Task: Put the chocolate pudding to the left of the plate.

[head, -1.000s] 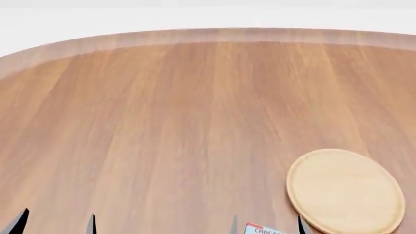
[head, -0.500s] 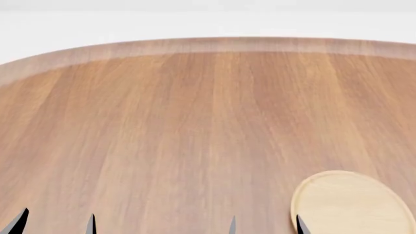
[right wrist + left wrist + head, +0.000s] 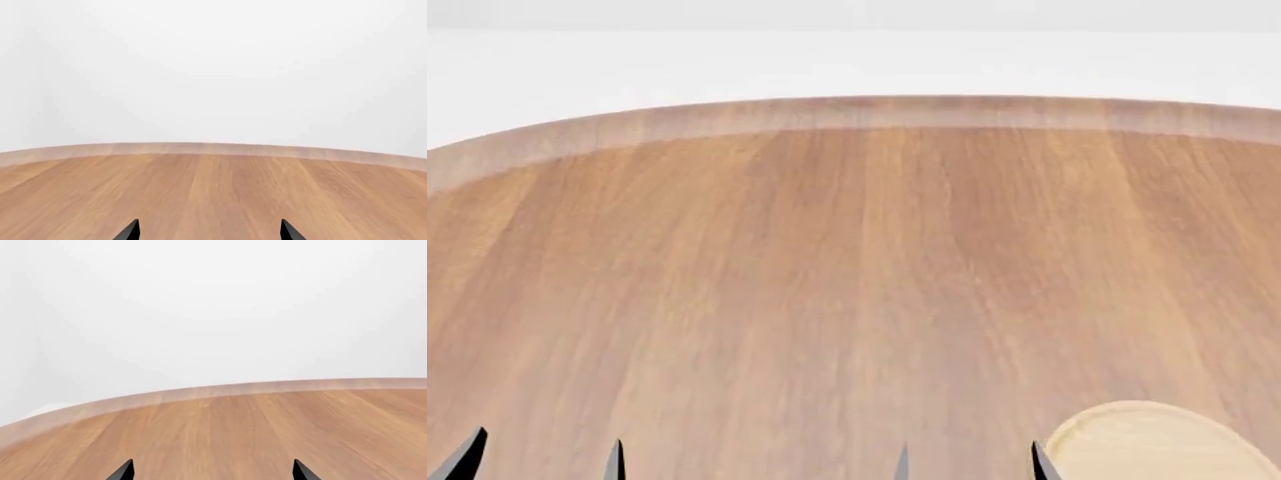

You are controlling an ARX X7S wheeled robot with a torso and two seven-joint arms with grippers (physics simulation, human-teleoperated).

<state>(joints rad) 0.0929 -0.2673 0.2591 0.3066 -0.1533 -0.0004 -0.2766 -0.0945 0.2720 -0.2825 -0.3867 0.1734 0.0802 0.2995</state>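
The plate (image 3: 1154, 443) is now seen lower at the head view's bottom right than a second ago, only its far rim showing; the pudding carton glimpsed still earlier beside it is no longer in frame. The plate is shown as a pale wooden disc with a raised edge, resting on the wooden surface (image 3: 827, 280). Both wrist views give only the surface's far edge and a white backdrop. The left gripper (image 3: 545, 458) and right gripper (image 3: 972, 460) are shown with jaws spread, empty.
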